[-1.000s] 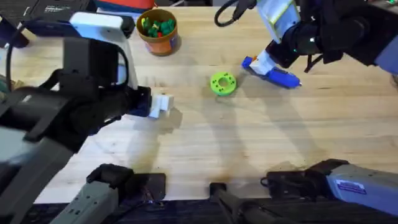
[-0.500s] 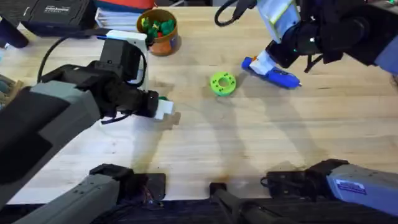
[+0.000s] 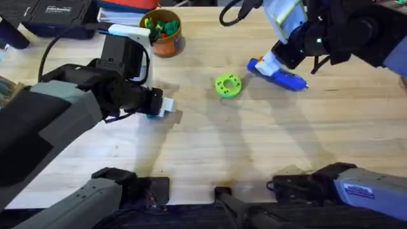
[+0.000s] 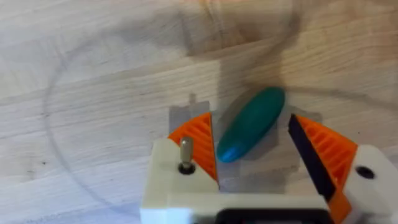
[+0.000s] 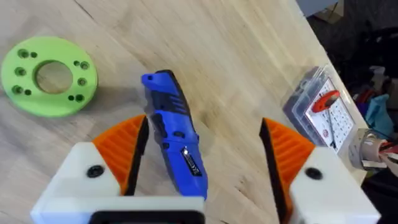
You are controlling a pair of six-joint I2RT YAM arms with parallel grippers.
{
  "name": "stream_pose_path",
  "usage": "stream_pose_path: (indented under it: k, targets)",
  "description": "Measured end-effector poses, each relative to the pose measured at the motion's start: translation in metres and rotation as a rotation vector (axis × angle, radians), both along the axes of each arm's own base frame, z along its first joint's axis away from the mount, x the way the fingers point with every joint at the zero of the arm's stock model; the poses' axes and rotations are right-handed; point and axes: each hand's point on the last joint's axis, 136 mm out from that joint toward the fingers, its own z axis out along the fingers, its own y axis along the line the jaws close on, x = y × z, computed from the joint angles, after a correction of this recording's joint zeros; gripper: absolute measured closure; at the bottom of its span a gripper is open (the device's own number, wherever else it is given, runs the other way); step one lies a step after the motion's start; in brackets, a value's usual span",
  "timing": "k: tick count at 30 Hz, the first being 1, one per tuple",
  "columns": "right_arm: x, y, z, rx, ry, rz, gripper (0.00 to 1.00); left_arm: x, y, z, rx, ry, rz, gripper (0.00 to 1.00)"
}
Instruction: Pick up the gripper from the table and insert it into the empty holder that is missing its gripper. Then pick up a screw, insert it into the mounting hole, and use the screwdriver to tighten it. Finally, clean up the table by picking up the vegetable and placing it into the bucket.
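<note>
Left gripper (image 4: pixel 252 152) spread wide, ribbed orange pads (image 4: pixel 198 142) either side of smooth teal oval vegetable (image 4: pixel 250 132), pads not touching it; vegetable flat on wood-grain table (image 3: pixel 267 146), left of lime disc (image 3: pixel 227 85). Bucket (image 3: pixel 161 32) up-left of disc, near far edge. Right gripper (image 5: pixel 202 152) spread, straddling blue screwdriver (image 5: pixel 175 134) right of disc; screwdriver tip hidden.

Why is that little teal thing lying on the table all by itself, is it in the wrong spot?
Yes. The vegetable lies loose on the table, a short way from the bucket holding the other toy pieces. The left pincer is open around it.
</note>
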Motion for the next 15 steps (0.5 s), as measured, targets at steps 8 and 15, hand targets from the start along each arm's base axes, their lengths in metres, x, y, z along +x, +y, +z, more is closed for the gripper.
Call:
stream_pose_path:
  k: [8,15]
  targets:
    - [0.004,0.002,-0.008,-0.005,0.015,0.0,0.007,-0.004,0.0,0.002,0.06,0.009,-0.157,0.172]
    - [0.007,0.002,-0.011,-0.005,0.016,0.0,0.007,-0.007,0.001,-0.01,0.089,0.075,-0.222,0.118]
